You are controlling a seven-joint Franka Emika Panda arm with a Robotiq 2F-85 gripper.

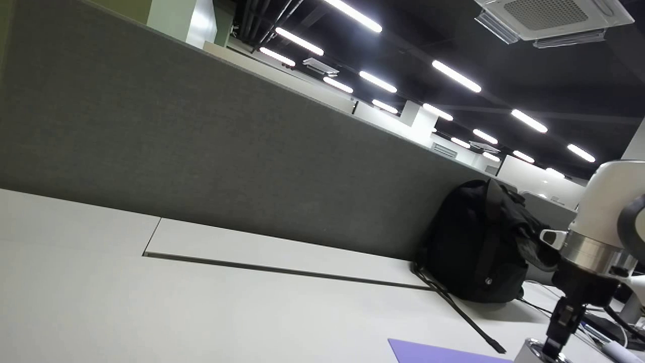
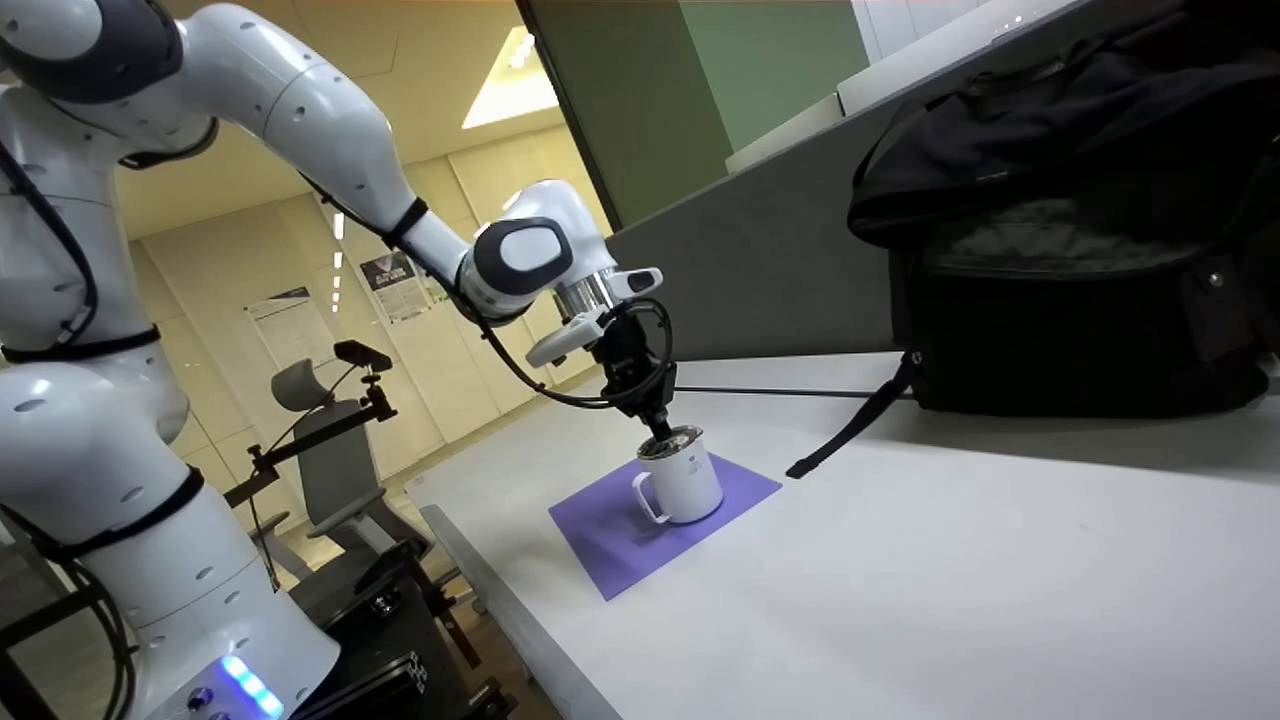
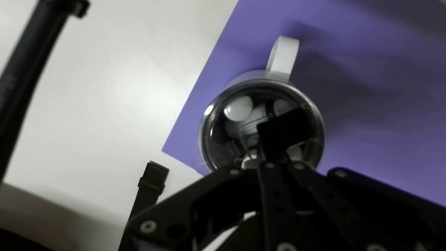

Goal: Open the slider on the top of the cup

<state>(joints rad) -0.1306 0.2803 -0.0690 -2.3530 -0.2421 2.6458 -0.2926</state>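
The cup (image 2: 692,488) stands upright on a purple sheet (image 2: 600,530) on the white table (image 2: 900,580); it is white with a small dark marking (image 2: 696,466), its handle (image 3: 284,57) a white loop, its lid (image 3: 256,120) glossy, showing pale shapes within a silver rim (image 3: 319,120); the gripper (image 2: 661,432) points down at the lid, fingers (image 1: 560,330) pressed together; whether they touch it I cannot tell; a black backpack (image 2: 1080,330) sits near the grey partition (image 1: 227,141).

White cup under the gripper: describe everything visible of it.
The white cup, smooth-looking with small markings, stands upright on a purple sheet. It has a white handle and a glossy top with a metallic-looking rim. The gripper points down at that top; exact contact and the slider's state cannot be made out.
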